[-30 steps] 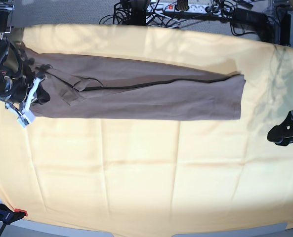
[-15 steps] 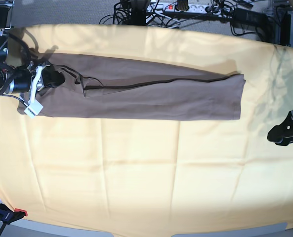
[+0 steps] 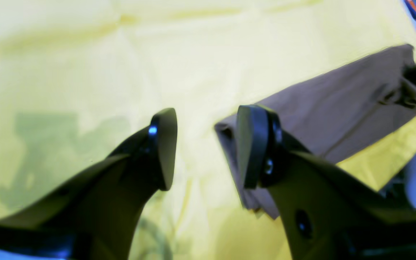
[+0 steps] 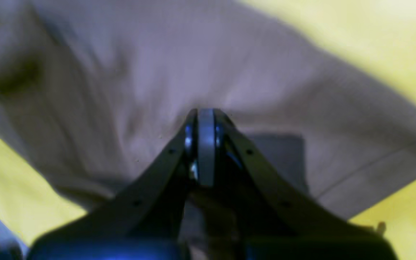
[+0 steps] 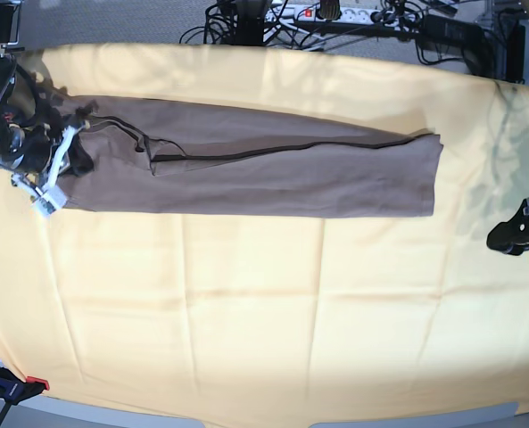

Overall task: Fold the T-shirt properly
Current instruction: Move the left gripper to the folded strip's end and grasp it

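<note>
Since the T-shirt (image 5: 264,169) lies as a long narrow band across the far half of the yellow cloth (image 5: 264,312), its long axis running side to side in the base view, the coming move turns on which end each arm can reach; the right gripper (image 5: 54,165) sits at the band's end on that view's left, above the fabric, and in its wrist view the right gripper's tips (image 4: 200,124) are pressed together with the brown cloth lying below them, so I judge it closed, over the T-shirt (image 4: 157,72); exactly how many layers it has, if any, cannot be told. The left gripper (image 5: 518,234) is off the opposite end, beside and apart from the shirt, held well above the bare yellow cloth; its wrist view shows the left gripper (image 3: 206,148) with jaws standing clearly apart and nothing between them, the shirt's near corner (image 3: 229,133) lying just beyond one finger, the band stretching away from it. The right arm is therefore above the garment, the left near but not touching; a fold along the long axis would probably bring one end toward the other. No readable brand or writing; a small white piece (image 5: 48,201) near the right gripper is too small to read.
</note>
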`<state>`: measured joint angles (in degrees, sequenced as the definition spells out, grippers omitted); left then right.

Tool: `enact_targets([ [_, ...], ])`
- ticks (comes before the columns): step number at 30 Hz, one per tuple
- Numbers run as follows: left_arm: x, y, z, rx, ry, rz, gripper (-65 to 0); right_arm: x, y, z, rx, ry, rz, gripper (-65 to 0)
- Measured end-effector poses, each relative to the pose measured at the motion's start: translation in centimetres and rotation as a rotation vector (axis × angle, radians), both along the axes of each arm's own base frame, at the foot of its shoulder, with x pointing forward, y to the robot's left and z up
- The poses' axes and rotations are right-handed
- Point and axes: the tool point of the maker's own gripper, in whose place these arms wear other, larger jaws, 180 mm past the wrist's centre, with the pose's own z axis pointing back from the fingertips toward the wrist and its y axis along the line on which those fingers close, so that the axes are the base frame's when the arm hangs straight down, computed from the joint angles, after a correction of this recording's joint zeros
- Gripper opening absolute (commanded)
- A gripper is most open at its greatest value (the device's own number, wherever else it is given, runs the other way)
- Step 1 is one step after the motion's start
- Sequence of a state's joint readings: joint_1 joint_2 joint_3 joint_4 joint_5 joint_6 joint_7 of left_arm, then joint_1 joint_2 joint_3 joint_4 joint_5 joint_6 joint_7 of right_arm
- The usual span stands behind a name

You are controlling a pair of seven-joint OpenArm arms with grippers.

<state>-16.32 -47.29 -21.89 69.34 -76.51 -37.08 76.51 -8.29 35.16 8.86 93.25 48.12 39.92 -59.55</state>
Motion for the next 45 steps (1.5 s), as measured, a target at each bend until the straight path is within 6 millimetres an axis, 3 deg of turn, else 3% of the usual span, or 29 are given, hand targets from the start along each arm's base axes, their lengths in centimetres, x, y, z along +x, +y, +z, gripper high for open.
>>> enact_targets([
  [4,-0.6,-0.2,-1.3,-0.012,0.036,0.012,-26.1,-0.4,0.3,-0.8,-0.007,-0.007,-0.009,-65.0],
  [11,-3.3,0.7,-6.6,0.020,0.183,0.108,-25.8,-0.6,0.2,-1.2,-0.008,-0.006,-0.033,-65.0],
  [17,-5.7,-2.2,-10.5,-0.094,0.254,0.117,-25.8,-0.6,0.2,-1.2,-0.007,-0.006,-0.033,-65.0],
  [37,-6.2,-10.6,-13.5,-0.297,0.256,0.043,-26.0,-0.5,0.3,-1.2,-0.006,-0.009,-0.033,-65.0],
  [39,-6.3,-11.6,-13.6,-0.305,0.265,0.015,-29.8,-0.5,0.3,-1.2,-0.007,-0.009,-0.033,-65.0],
  [41,-6.2,-11.8,-13.8,-0.297,0.270,0.007,-41.3,-0.5,0.3,-1.1,-0.005,-0.009,-0.033,-65.0],
  [44,-6.4,-11.3,-14.3,-0.234,0.292,-0.011,-64.2,-0.5,0.3,-1.1,-0.004,-0.009,-0.033,-65.0],
  [45,-6.3,-11.0,-14.3,-0.219,0.293,-0.007,-65.0,-0.5,0.3,-1.1,-0.004,-0.008,-0.033,-65.0],
])
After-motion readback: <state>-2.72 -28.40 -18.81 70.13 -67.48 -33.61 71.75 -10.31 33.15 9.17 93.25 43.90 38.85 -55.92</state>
